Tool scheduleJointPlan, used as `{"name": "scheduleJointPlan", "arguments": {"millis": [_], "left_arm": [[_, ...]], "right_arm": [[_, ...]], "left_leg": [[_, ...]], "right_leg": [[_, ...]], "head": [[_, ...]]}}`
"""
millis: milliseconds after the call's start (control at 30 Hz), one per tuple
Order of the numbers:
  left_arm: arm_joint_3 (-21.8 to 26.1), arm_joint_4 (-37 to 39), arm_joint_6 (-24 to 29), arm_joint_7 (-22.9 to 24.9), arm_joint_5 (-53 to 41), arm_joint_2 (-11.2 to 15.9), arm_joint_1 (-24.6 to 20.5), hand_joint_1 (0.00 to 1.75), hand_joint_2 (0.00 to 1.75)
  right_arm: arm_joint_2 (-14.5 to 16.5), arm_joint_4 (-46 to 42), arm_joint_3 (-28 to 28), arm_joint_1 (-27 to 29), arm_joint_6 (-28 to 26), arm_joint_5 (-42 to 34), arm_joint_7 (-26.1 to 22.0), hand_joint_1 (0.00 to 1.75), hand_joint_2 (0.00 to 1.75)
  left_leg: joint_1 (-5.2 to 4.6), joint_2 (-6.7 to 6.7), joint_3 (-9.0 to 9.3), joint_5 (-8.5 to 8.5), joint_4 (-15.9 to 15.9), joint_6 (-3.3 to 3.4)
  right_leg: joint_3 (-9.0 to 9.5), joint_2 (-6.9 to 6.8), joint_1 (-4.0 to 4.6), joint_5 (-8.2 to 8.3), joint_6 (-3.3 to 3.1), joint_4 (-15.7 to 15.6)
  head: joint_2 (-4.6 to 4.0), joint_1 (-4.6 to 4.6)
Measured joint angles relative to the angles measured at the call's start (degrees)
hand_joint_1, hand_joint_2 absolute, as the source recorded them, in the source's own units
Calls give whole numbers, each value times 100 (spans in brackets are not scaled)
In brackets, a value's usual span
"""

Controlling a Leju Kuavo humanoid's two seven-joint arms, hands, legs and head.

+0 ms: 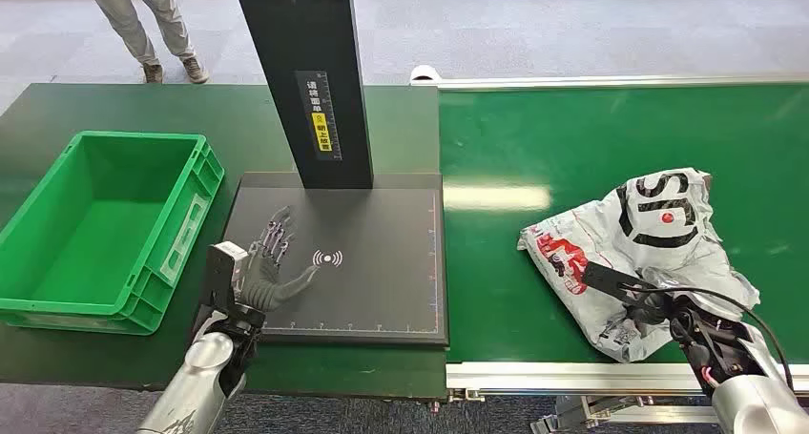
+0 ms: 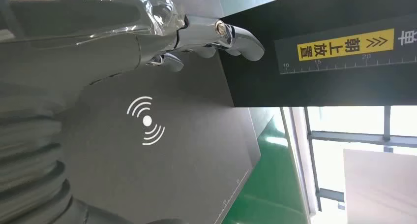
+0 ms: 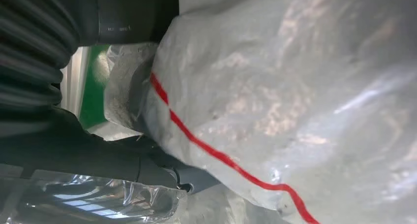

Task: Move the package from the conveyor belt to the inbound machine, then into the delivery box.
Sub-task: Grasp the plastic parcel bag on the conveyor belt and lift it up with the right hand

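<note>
Right robot hand (image 1: 658, 310) grips the package (image 1: 634, 253) on the belt (image 1: 572, 148). Left robot hand (image 1: 272, 262), fingers spread and empty, hovers over the machine (image 1: 382, 281); box (image 1: 57, 300) beside it.

head: high, facing forward and down over scanner plate (image 1: 382, 262) and conveyor belt (image 1: 620, 167) | left wrist: close behind left hand (image 2: 88, 42), turned sideways, shares the plate (image 2: 162, 175) with head | right wrist: pressed against package (image 3: 295, 96), shared with head (image 1: 639, 253)
</note>
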Motion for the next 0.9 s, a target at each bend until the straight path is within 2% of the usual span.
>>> {"name": "scheduleJointPlan", "arguments": {"millis": [567,900], "left_arm": [[12,-127,2,14,6,69,100,0,175],[119,-315,29,106,-18,90,233,0,175]], "right_arm": [[172,0,101,-69,3,2,-68,175,175],[242,-24,130,-69,-341,-86,-264,175,175]], "left_leg": [[0,-8,4,0,0,0],[-1,-7,4,0,0,0]], "right_leg": [[6,-2,0,0,0,0],[6,-3,-1,0,0,0]], "head": [[1,0],[0,0]]}}
